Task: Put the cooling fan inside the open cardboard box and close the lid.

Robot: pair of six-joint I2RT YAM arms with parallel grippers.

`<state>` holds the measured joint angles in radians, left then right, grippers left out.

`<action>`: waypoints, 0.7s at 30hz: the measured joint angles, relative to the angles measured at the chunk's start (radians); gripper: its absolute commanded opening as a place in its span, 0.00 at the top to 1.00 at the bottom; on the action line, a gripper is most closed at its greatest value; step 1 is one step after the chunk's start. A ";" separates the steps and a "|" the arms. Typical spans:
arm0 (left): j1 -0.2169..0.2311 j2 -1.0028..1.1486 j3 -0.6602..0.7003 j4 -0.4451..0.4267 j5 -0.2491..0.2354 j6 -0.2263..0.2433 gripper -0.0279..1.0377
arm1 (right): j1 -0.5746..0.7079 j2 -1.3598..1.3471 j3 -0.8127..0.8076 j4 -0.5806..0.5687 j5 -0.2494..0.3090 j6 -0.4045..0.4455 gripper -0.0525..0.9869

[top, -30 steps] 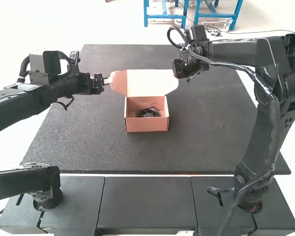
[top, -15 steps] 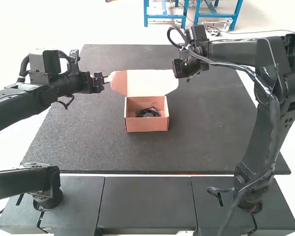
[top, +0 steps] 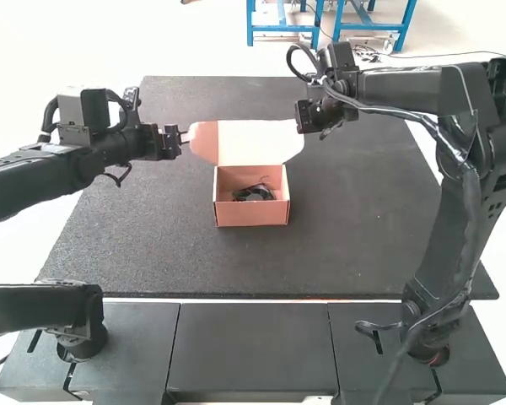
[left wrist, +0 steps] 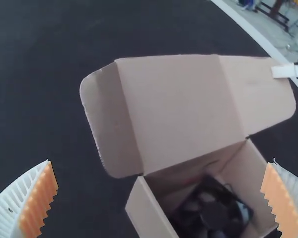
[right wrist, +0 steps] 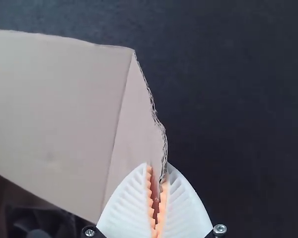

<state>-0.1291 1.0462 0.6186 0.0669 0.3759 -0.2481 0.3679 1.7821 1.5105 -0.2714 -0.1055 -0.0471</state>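
While the dark-matted table (top: 363,245) takes up the middle and lower part of the high view, the right arm (top: 422,84) rises from the lower right of the frame and reaches across the upper right toward the centre. The left arm (top: 42,164) enters from the left edge and extends level toward the centre. The cardboard box (top: 251,207) stands on the mat at mid-frame, open at the top. Its lid (top: 249,139) is raised from the rear wall and rises toward the upper centre, with a rounded side flap spread out at each end. The cooling fan (top: 253,193), black, lies inside the box on its floor, and the left wrist view shows it below the lid. The right tool (top: 308,118) sits at the lid's right flap. The right wrist view shows its ribbed fingers (right wrist: 134,198) pressed together, with the flap's cardboard edge pinched between the orange pads. The left tool (top: 179,141) is just beside the lid's left flap, apart from it. Its pads (left wrist: 38,201) are spread wide and hold nothing.
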 measured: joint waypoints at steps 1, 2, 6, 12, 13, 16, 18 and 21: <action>0.000 0.020 0.000 0.016 -0.002 0.000 0.06 | 0.000 0.000 0.000 0.000 -0.003 0.000 0.96; 0.000 0.041 0.001 0.029 -0.002 0.000 0.06 | 0.000 0.000 0.000 0.000 -0.003 0.000 0.96; 0.000 0.150 0.031 0.067 -0.007 0.000 0.06 | 0.000 0.000 0.000 0.001 -0.018 -0.002 0.96; 0.000 0.291 0.117 0.133 -0.009 0.000 0.08 | 0.000 -0.002 0.001 0.003 -0.041 -0.003 0.96; 0.000 0.311 0.132 0.142 -0.010 0.000 0.09 | 0.000 -0.004 0.001 0.003 -0.045 -0.003 0.96; 0.000 0.374 0.180 0.150 -0.010 0.000 0.11 | -0.004 -0.006 0.001 0.002 -0.058 -0.007 0.96; 0.000 0.412 0.208 0.151 -0.010 0.001 0.12 | -0.011 -0.006 0.001 0.000 -0.068 -0.010 0.96; 0.000 0.455 0.233 0.152 -0.010 0.001 0.17 | -0.024 -0.006 0.001 -0.004 -0.084 -0.014 0.96</action>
<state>-0.1291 1.5009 0.8513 0.2188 0.3664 -0.2470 0.3435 1.7760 1.5116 -0.2756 -0.1890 -0.0616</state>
